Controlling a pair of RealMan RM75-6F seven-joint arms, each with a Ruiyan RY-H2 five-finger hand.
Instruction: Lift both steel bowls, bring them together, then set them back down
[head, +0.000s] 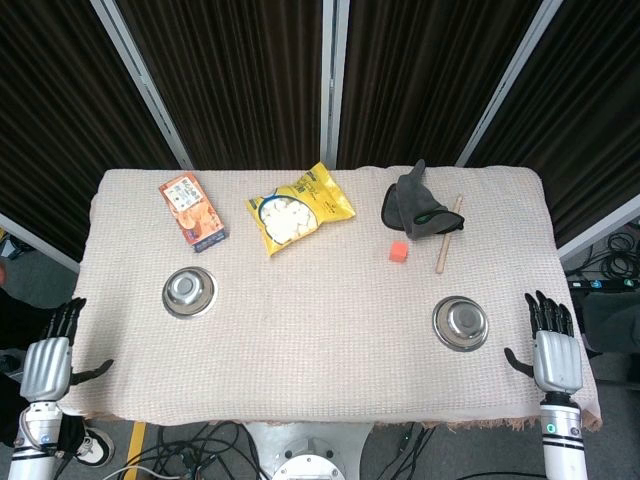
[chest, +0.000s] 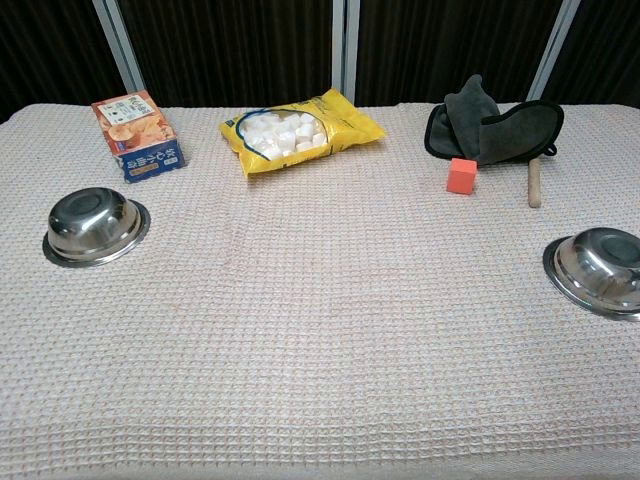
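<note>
Two steel bowls rest upside down on the beige cloth-covered table (head: 320, 350). The left bowl (head: 190, 291) (chest: 94, 226) sits toward the table's left side. On the right side stands the right bowl (head: 461, 322) (chest: 601, 268). My left hand (head: 48, 362) hovers off the table's left edge, fingers spread, holding nothing, well left of the left bowl. My right hand (head: 553, 346) is at the right front corner, fingers apart and empty, a short way right of the right bowl. Neither hand shows in the chest view.
Along the back lie an orange and blue snack box (head: 192, 210) (chest: 138, 135), a yellow bag of white pieces (head: 298, 207) (chest: 297, 129), a dark grey cloth (head: 420, 205) (chest: 490, 128), a small orange cube (head: 399, 251) (chest: 461, 175) and a wooden stick (head: 448, 235) (chest: 534, 182).
</note>
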